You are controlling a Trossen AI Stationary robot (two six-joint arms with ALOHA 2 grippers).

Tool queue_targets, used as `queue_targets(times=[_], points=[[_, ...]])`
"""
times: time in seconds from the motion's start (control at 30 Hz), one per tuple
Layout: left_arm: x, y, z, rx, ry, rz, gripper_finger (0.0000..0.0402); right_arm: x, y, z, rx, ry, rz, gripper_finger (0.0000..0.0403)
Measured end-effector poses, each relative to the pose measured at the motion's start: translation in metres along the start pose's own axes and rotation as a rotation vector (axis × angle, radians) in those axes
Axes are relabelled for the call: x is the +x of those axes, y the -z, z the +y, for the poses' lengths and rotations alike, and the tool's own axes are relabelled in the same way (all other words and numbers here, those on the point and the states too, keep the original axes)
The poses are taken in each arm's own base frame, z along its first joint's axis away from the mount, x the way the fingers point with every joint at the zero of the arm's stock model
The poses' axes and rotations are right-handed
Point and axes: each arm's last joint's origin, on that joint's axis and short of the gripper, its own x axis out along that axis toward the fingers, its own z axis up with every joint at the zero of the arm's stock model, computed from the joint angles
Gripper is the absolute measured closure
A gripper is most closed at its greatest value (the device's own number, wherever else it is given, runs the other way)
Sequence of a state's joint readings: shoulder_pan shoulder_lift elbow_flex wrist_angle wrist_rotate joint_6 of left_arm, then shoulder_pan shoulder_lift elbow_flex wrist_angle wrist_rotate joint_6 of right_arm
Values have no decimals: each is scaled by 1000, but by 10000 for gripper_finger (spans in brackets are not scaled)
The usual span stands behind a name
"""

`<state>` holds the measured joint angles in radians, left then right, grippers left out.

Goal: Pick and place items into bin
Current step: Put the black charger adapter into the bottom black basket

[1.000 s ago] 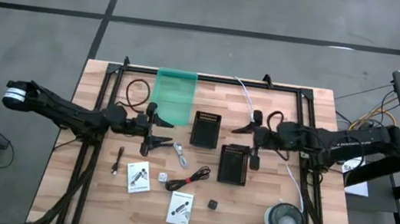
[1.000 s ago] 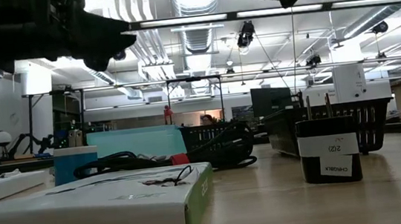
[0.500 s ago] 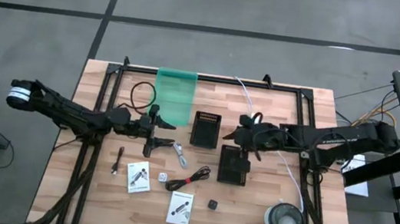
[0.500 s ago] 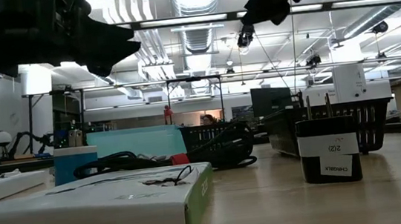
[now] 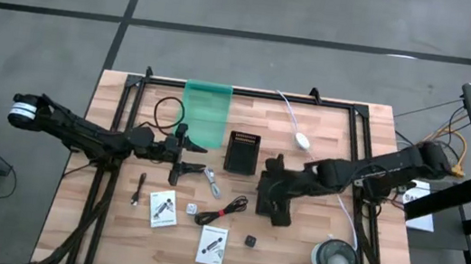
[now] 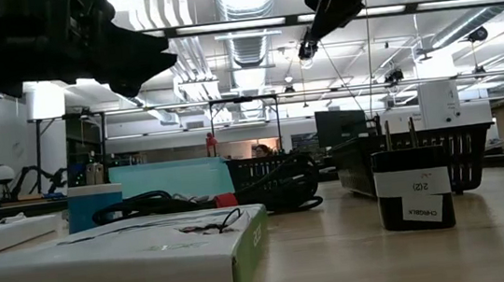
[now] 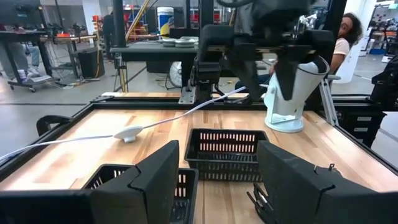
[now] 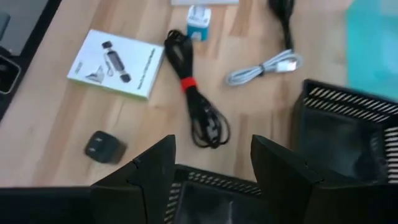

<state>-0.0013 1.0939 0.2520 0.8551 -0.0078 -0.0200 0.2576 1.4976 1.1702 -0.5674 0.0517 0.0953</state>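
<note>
Right gripper [image 5: 270,184], fingers partly open and empty, poised over the nearer black mesh bin [image 5: 276,201] and aimed toward the red-banded black cable [image 8: 196,102] lying just past the bin's rim. Left gripper [image 5: 185,155], also parted with nothing between its fingers, hangs above bare wood beside the green sheet [image 5: 205,110], close to the silvery cable [image 5: 211,182].

The likely step is a reach for the nearer bin. It would go best if the fingers straddled the bin's wall and came down square to the table so that no loop slips free.

The cable is a limp, glossy coil. The two white packets [image 5: 163,208] [image 5: 213,245] are flat, printed and smooth, hard to pinch from above. The small black cube [image 5: 250,241] and white cube [image 5: 191,209] are rigid. A thin black stick [image 5: 138,188] lies near the table's left rail. All rest on pale plank wood [image 5: 327,126]; the second bin [image 5: 242,151] stands farther back.
</note>
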Motion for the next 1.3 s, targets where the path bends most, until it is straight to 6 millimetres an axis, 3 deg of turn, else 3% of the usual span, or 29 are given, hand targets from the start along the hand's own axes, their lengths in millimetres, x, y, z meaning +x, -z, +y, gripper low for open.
queue_targets(times=[0.27, 0.6, 1.3], points=[[0, 0, 0, 1, 0, 2, 201, 11, -20, 22, -11, -34, 42, 198], [0, 1, 0, 0, 0, 7, 201, 35, -24, 55, 3, -73, 117, 123], [0, 1, 0, 0, 0, 9, 201, 33, -17, 63, 361, -33, 183, 117]])
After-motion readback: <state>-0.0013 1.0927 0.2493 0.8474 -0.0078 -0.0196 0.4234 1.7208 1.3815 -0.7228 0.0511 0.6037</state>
